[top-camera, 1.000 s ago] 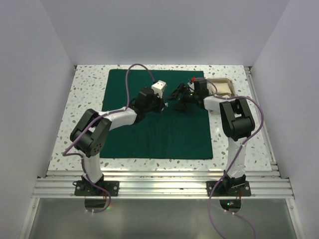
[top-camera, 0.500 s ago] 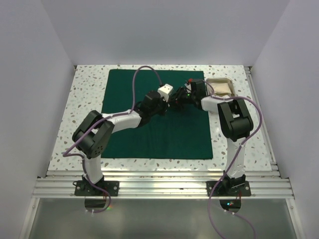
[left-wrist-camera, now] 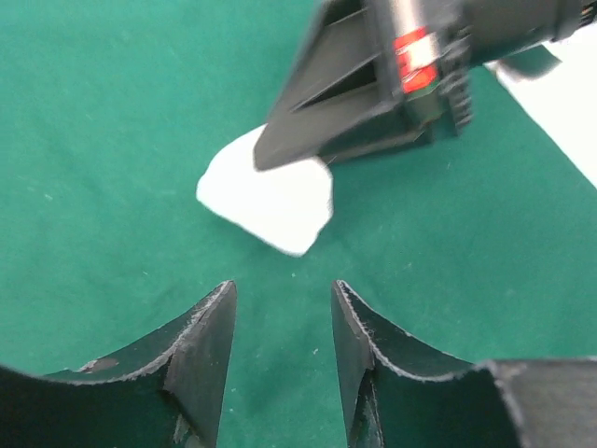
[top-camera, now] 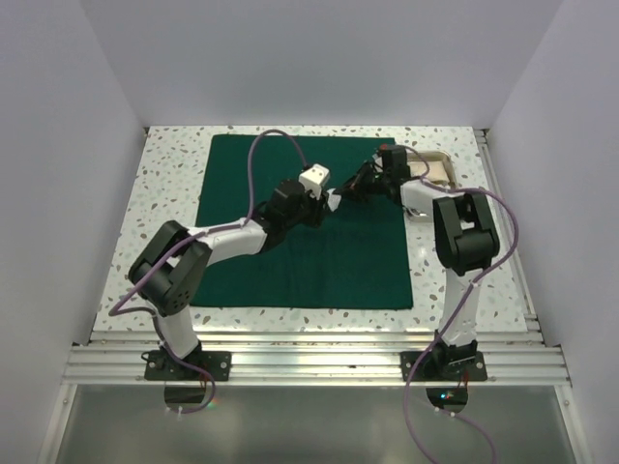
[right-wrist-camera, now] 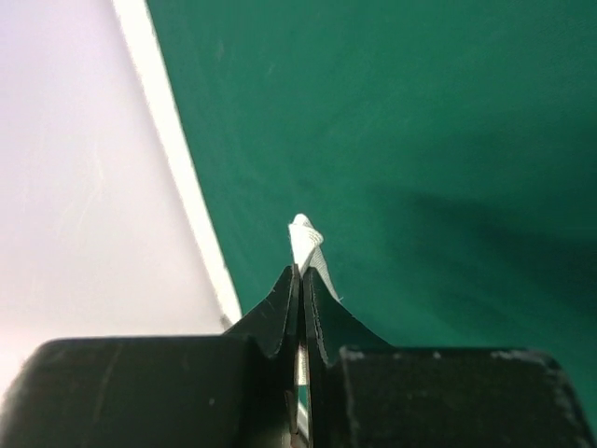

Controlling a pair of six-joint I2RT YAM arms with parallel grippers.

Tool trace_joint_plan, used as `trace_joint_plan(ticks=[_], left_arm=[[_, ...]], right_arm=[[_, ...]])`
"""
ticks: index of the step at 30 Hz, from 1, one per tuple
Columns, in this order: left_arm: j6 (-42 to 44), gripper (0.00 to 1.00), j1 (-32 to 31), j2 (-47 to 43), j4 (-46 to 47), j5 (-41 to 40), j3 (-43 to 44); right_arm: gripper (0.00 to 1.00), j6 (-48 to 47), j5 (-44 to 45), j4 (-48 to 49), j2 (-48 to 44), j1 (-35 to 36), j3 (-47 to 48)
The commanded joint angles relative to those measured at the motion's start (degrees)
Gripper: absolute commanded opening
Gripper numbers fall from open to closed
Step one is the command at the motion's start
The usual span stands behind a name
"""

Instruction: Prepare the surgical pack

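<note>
Two claws nearly touching: the right claw (right-wrist-camera: 300, 280) pinches the white gauze pad (left-wrist-camera: 266, 201) tight over the green drape (left-wrist-camera: 103, 131), left claw (left-wrist-camera: 280, 303) half-spread and empty just beside. Best now: lift clear gently, keep the pinch firm, head for the tray (top-camera: 443, 172).

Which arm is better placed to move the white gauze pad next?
Right. The right gripper is shut on the gauze pad, while the left gripper stands open and empty beside it.
</note>
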Motion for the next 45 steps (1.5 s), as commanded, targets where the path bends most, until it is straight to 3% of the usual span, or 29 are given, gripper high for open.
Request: trace_joint_plan(ticks=[1,9,14,24,27,28,32,36,45], left_arm=[[-2.31,0.5,-0.13,-4.54,0.56,-3.3,0.79],[-8.2,0.55,-0.04,-7.35,-4.36,-5.16,0.08],[-9.87,0.55,-0.12,-9.19,-8.06,-7.7,0.0],[-16.28,0.55,4.78,-16.4,-11.4,-6.83,-7.55],[-17.26,0.55,6.55,-17.54,-11.41,-4.55,-9.4],[-17.26,0.55,6.73,-18.16,-11.32,-4.46,-9.93],[-16.82,0.55,6.99,-20.01,-10.35,-5.16,-12.04],[-16.56,0.55,6.99,-20.62,-10.7,-4.72,-12.66],[-16.56,0.55,6.91,-21.77,-9.56,-2.52,-14.5]], right_arm=[[0.0,-5.91,6.1,-6.59,-9.12,-6.79,1.2],[0.0,-11.36,19.71,-10.99,-18.71,-21.56,-5.4],[0.0,-16.29,27.19,-16.79,-18.02,-23.77,-2.07],[0.0,-20.15,19.56,-19.43,-8.79,-24.39,5.75],[0.12,-22.62,22.19,-24.18,-7.03,-24.39,8.04],[0.29,-22.97,22.98,-24.97,-7.37,-24.3,7.96],[0.43,-24.81,28.07,-24.53,-10.53,-24.3,5.68],[0.44,-30.33,34.48,-27.94,-11.68,-24.39,8.9],[0.51,-42.39,39.42,-36.92,-6.86,-24.3,21.23]])
